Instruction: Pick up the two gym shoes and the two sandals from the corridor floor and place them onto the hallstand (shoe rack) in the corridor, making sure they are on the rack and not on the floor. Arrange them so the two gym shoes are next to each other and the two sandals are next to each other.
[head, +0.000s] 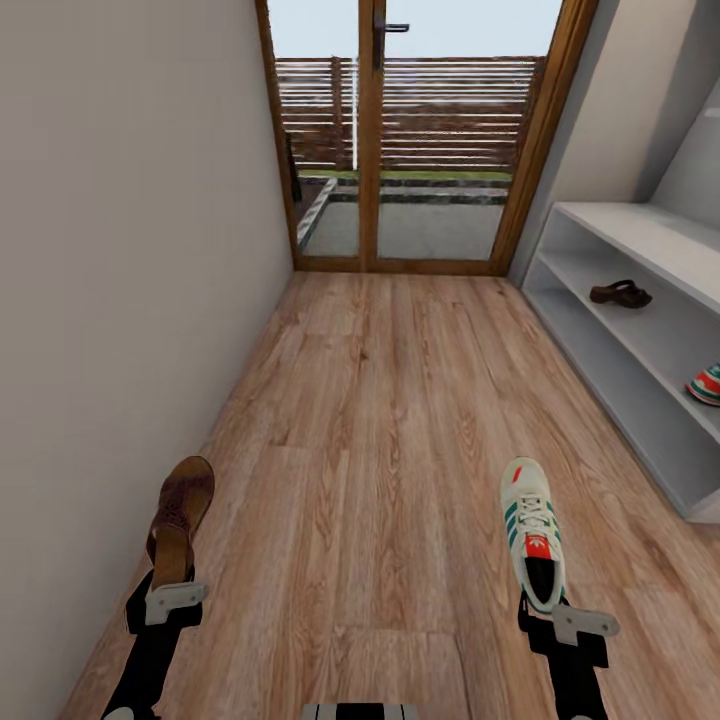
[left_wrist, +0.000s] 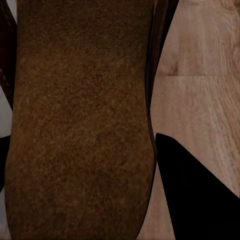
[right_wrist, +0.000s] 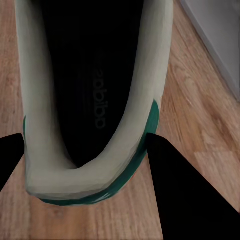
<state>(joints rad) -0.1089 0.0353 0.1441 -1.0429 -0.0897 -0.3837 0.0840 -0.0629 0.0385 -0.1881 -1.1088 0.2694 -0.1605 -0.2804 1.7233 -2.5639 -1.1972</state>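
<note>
Both arms forward: left tool (head: 172, 598) gripping sandal (head: 180, 515), right tool (head: 560, 617) gripping gym shoe (head: 531, 530).

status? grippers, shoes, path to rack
Left gripper shut on sandal; right gripper shut on gym shoe. Other sandal and gym shoe already on hallstand shelf. Corridor floor ahead: no obstruction seen.

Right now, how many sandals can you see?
2. One sandal is held in the left hand over the floor; the other sandal sits on the shoe rack shelf.
</note>
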